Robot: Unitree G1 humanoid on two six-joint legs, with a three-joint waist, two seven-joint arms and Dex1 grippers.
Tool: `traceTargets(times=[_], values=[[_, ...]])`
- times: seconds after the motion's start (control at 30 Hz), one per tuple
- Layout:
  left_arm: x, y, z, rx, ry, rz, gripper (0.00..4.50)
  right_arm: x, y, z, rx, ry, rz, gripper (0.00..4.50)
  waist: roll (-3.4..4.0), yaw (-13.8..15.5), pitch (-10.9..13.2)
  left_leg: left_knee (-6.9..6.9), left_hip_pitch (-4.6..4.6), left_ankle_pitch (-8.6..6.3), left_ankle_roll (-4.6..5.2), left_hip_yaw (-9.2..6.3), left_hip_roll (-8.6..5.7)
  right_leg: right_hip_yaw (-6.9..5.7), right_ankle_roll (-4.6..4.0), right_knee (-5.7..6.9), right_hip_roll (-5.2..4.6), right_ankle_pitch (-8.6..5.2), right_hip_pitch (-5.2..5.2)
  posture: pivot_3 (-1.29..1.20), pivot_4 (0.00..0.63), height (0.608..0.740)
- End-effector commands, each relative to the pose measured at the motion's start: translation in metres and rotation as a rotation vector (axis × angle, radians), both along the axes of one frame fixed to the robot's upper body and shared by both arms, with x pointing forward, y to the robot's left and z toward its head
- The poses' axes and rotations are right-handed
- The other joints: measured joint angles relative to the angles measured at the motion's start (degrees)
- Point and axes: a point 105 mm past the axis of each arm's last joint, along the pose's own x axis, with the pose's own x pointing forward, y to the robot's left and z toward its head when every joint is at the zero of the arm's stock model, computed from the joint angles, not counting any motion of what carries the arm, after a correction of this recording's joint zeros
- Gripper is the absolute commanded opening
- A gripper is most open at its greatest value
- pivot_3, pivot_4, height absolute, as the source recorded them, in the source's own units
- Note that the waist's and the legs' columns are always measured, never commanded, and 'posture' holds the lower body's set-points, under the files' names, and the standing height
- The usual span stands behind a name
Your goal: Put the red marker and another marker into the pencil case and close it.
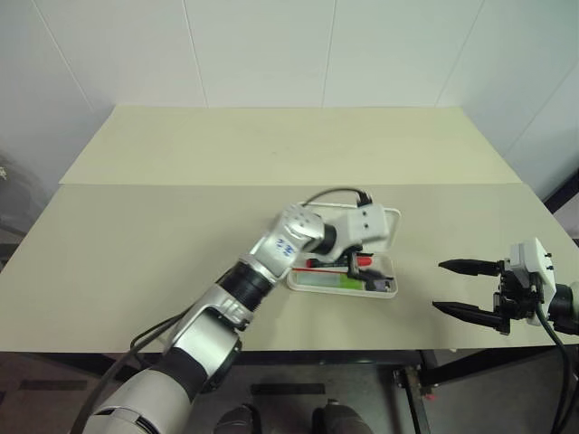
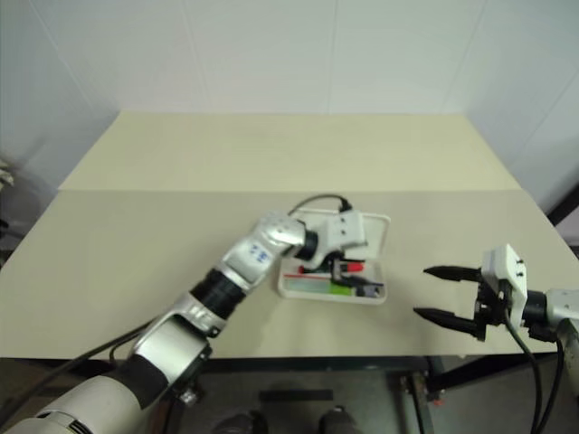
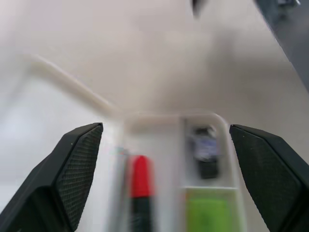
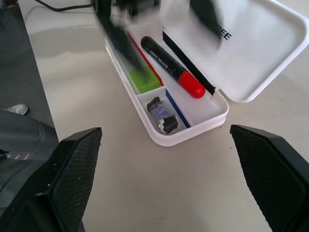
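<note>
Markers lie already inside the pencil case, which sits open on the table with its lid folded back flat: the red marker rests in the long slot next to the hinge, and a green block lies in the slot alongside it, toward the front wall. A small dark clip fills the short end compartment. The left gripper hangs just above the case with its fingers spread wide and nothing between them. The right gripper waits well off to the side, fingers wide apart too, holding nothing. What looks left is closing the lid. The case seems light, stiff and smooth, so it may skate on the table when pushed; the lid is thin hard plastic on a hinge. Best hold is probably under the lid's free long edge, lifting it over, while the other gripper steadies the base, then pressing down near the front rim
</note>
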Motion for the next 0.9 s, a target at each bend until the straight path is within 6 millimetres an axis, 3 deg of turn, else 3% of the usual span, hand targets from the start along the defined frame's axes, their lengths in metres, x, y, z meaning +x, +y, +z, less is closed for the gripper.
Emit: traceTargets(times=[0.03,0.37,0.57,0.73,0.9], values=[[-0.013,0.017,0.024,-0.167,-0.087,-0.114,4.48,0.001,0.003,0.011,0.024,-0.046,0.011,4.50,0.00,0.1,0.0,0.01,0.03,0.00,-0.02,0.00,0.01,-0.01,0.00,-0.01,0.00,0.00,0.04,0.00,0.150,0.740],[-0.005,0.100,0.047,-0.424,-0.138,-0.117,4.48,0.009,0.012,0.013,0.043,-0.059,0.039,4.50,0.00,0.1,0.0,0.13,0.10,-0.01,0.04,-0.04,-0.02,-0.11,0.04,0.02,-0.05,0.02,0.20,0.00,0.150,0.740],[0.016,0.159,0.032,-0.318,-0.114,0.040,4.48,0.014,0.014,0.013,0.043,-0.057,0.053,4.50,0.00,0.0,0.0,0.10,0.09,-0.02,0.04,-0.10,0.00,-0.19,0.03,-0.04,-0.04,0.02,0.21,0.00,0.150,0.740],[0.019,0.188,0.025,-0.288,-0.085,0.081,4.48,0.017,0.017,0.013,0.045,-0.056,0.066,4.50,0.00,0.1,0.0,0.11,0.07,-0.07,0.14,-0.10,-0.01,-0.23,0.03,-0.06,-0.09,0.02,0.22,0.00,0.150,0.740],[0.019,0.200,0.021,-0.282,-0.062,0.081,4.48,0.019,0.018,0.014,0.043,-0.057,0.073,4.50,0.00,0.1,0.0,0.10,0.03,-0.24,0.42,-0.20,-0.01,-0.34,0.01,-0.09,-0.12,0.01,0.23,0.00,0.150,0.740]])
